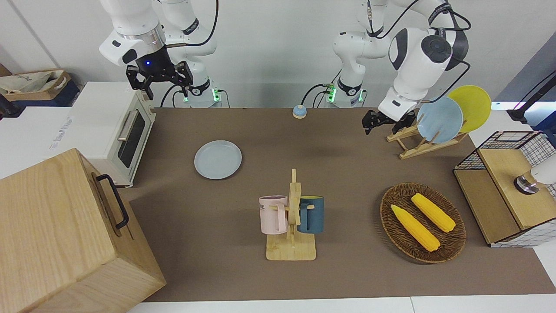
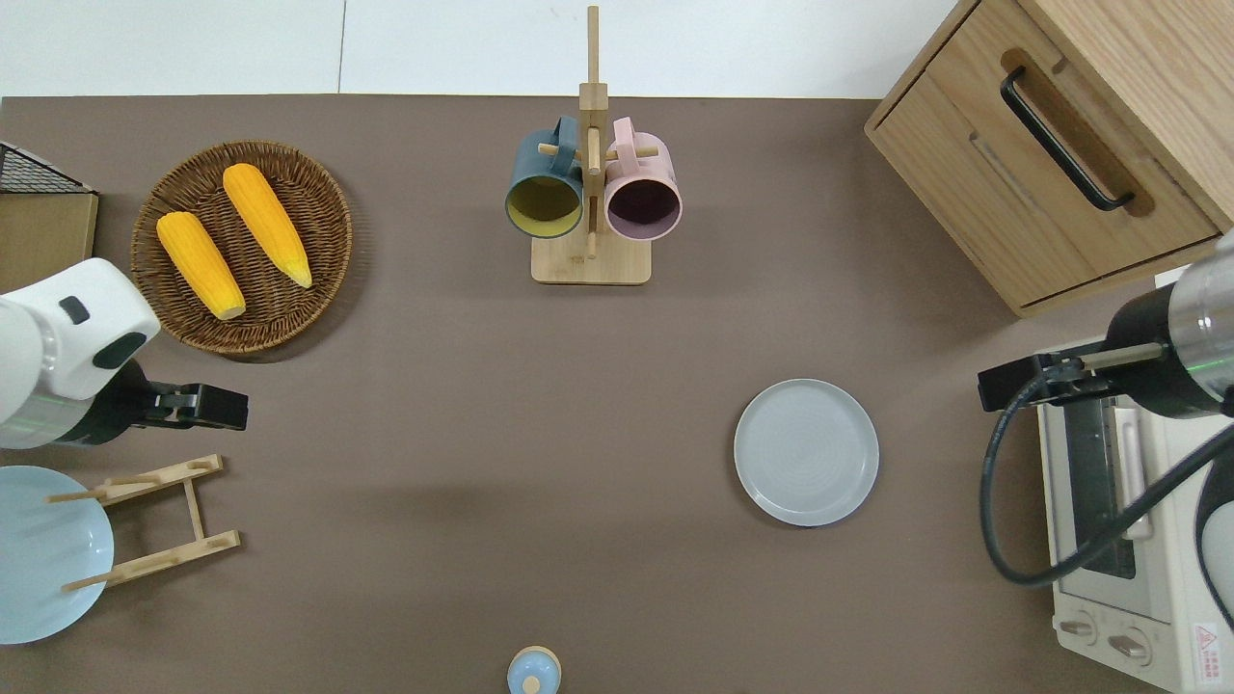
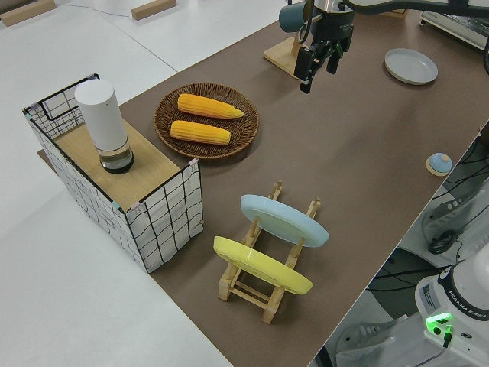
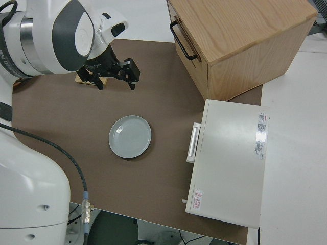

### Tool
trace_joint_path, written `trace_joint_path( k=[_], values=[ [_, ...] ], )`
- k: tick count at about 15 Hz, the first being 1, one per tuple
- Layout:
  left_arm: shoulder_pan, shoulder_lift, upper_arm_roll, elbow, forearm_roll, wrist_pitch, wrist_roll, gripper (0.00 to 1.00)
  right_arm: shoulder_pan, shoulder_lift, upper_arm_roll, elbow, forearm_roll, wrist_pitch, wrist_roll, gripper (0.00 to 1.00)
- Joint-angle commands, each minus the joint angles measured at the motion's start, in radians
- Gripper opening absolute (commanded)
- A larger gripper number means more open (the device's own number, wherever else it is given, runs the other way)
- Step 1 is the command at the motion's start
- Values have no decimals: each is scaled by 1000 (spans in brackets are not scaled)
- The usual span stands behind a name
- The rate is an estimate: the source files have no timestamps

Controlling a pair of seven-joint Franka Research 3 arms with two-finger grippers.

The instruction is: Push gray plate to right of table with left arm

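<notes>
The gray plate (image 1: 217, 159) (image 2: 806, 452) (image 4: 130, 136) lies flat on the brown table (image 1: 347, 282), toward the right arm's end and close to the white toaster oven. My left gripper (image 1: 382, 126) (image 2: 241, 410) (image 3: 317, 73) hangs open and holds nothing. It is over bare mat between the corn basket and the plate rack, most of a table length from the plate. The right arm is parked, its gripper (image 1: 167, 89) (image 4: 116, 81) open.
A toaster oven (image 1: 113, 130) and a wooden cabinet (image 1: 56, 234) stand at the right arm's end. A mug rack (image 1: 292, 217) holds two mugs mid-table. The corn basket (image 1: 386, 208), the plate rack (image 1: 412, 150), a wire crate (image 1: 504, 187) and a small bell (image 1: 299, 111) are also here.
</notes>
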Motion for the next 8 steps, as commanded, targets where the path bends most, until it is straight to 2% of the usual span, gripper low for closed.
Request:
trace_joint_path(
  k=[1, 8],
  values=[
    [3, -3, 19, 85, 15, -59, 57, 993, -11, -8, 6, 1, 8, -12, -1, 983],
    [-9, 7, 27, 171, 17, -59, 62, 993, -11, -8, 4, -1, 8, -12, -3, 983]
  ],
)
